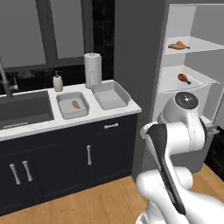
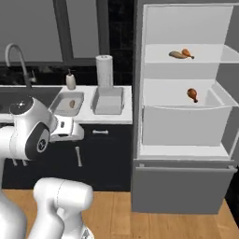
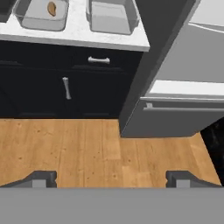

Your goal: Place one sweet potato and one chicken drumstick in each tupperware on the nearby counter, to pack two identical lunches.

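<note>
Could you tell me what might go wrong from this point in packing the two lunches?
1. The sweet potato and a drumstick lie touching on the upper fridge shelf, so a grasp there might nudge or take both.
2. The left tupperware already holds one item and the right tupperware none, so a mix-up could double one tray.
3. The open gripper hangs low over the floor, far from the shelves.

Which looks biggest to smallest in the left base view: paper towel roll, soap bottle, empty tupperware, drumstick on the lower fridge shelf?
1. Empty tupperware
2. Paper towel roll
3. Soap bottle
4. Chicken drumstick, smallest, though it sits off to the side in the fridge, so nearness may skew it.
</note>
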Controlling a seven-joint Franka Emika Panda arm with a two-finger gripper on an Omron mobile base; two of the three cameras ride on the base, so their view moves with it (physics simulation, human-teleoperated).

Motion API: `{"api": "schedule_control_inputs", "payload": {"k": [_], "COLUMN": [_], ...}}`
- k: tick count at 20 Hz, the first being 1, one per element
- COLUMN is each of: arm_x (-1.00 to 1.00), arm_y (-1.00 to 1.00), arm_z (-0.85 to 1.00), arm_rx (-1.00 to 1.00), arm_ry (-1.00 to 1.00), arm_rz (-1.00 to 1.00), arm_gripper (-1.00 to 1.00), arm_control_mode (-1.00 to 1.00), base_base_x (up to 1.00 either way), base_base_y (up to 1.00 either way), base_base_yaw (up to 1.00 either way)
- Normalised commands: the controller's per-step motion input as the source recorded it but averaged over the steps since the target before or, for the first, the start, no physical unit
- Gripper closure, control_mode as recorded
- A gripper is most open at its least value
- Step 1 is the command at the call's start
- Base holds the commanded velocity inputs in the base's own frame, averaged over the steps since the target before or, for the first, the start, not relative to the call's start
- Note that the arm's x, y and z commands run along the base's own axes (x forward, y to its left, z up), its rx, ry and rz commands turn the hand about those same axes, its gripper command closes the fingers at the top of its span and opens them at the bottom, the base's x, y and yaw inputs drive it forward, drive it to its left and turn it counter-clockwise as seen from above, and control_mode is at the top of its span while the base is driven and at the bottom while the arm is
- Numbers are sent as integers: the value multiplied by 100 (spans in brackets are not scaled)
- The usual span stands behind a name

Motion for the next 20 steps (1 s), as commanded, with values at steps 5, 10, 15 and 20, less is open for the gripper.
{"api": "schedule_control_inputs", "payload": {"k": [5,10,15,20], "arm_x": [0,0,0,0], "arm_y": [0,0,0,0], "arm_z": [0,0,0,0], "arm_rx": [0,0,0,0], "arm_ry": [0,0,0,0], "arm_rz": [0,0,0,0], "arm_gripper": [-100,-100,-100,-100], "arm_control_mode": [100,100,100,100], "base_base_x": [-20,33,91,92], "base_base_y": [-100,-96,-62,-32], "base_base_yaw": [-14,-5,0,0]}}
